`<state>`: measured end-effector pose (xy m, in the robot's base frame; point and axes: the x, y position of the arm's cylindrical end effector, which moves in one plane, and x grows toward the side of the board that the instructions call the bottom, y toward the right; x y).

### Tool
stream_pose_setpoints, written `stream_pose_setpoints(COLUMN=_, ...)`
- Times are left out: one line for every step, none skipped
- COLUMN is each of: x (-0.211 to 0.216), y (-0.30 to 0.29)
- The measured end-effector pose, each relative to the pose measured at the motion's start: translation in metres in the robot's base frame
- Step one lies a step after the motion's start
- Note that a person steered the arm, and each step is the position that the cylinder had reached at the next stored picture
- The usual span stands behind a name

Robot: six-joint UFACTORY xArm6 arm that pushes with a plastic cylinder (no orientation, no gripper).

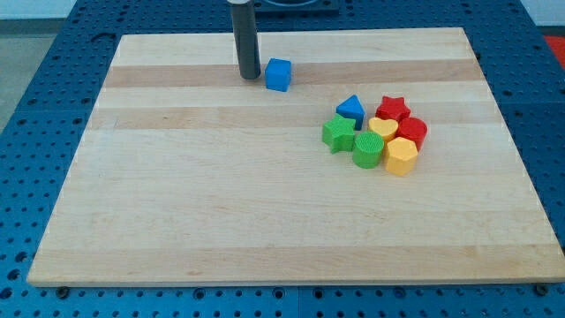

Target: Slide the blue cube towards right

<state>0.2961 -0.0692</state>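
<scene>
Blue cube (278, 74) beside my tip (249, 77).

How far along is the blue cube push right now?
Done: my tip is set on the blue cube's left side in the view, close beside it. In hand: contact looks about to begin; I cannot tell if they touch. Left: the slide itself, since the cube sits near the board's top, left of the clustered blocks.
</scene>
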Motion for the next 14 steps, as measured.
stream_pose_setpoints(x=0.002, y=0.0)
stream_pose_setpoints(x=0.006, y=0.0)
stream_pose_setpoints(x=0.007, y=0.005)
stream_pose_setpoints(x=0.008, y=0.017)
stream_pose_setpoints(x=0.008, y=0.034)
stream_pose_setpoints(x=0.009, y=0.046)
stream_pose_setpoints(x=0.01, y=0.057)
stream_pose_setpoints(x=0.01, y=0.069)
stream_pose_setpoints(x=0.01, y=0.08)
stream_pose_setpoints(x=0.01, y=0.085)
stream_pose_setpoints(x=0.01, y=0.093)
stream_pose_setpoints(x=0.01, y=0.106)
stream_pose_setpoints(x=0.01, y=0.117)
stream_pose_setpoints(x=0.01, y=0.122)
